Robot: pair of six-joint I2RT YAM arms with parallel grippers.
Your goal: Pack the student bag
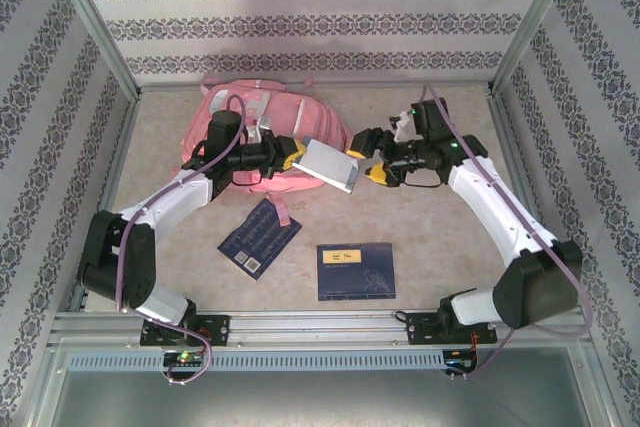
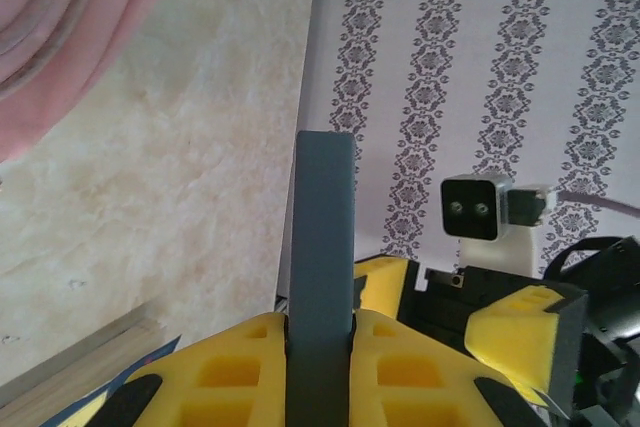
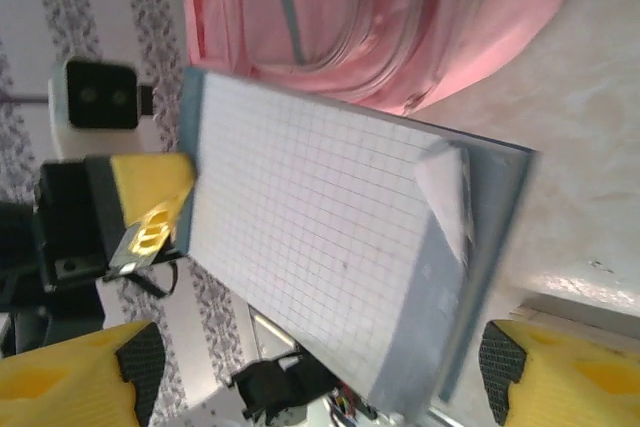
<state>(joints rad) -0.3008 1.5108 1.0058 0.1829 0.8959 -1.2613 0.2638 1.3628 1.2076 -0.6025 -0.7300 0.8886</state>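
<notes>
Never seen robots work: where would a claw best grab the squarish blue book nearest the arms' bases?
Likely the right edge of the blue book, from above with the open right claw: it lies flat and thin, so only an edge can be pinched.

On our beige desk (image 1: pixel 440 237) we see the student bag (image 1: pixel 300 107) at the back, with a tilted booklet (image 1: pixel 259 237) and a blue book (image 1: pixel 356 271) nearer

Place: a robot test booth in a lab, not a lived-in room.
Walls: flat panels (image 1: pixel 300 22) papered in a repeating grey-and-white pattern close three sides.
Frame: bare aluminium posts (image 1: pixel 100 32) stand at the corners.
Surface: a beige stone-look surface (image 1: pixel 440 237) fits inside the frame.
Mounting: left arm (image 1: pixel 175 192) and right arm (image 1: pixel 490 207) are bolted to a metal rail (image 1: pixel 320 325), with exposed cables (image 1: pixel 122 277).
</notes>
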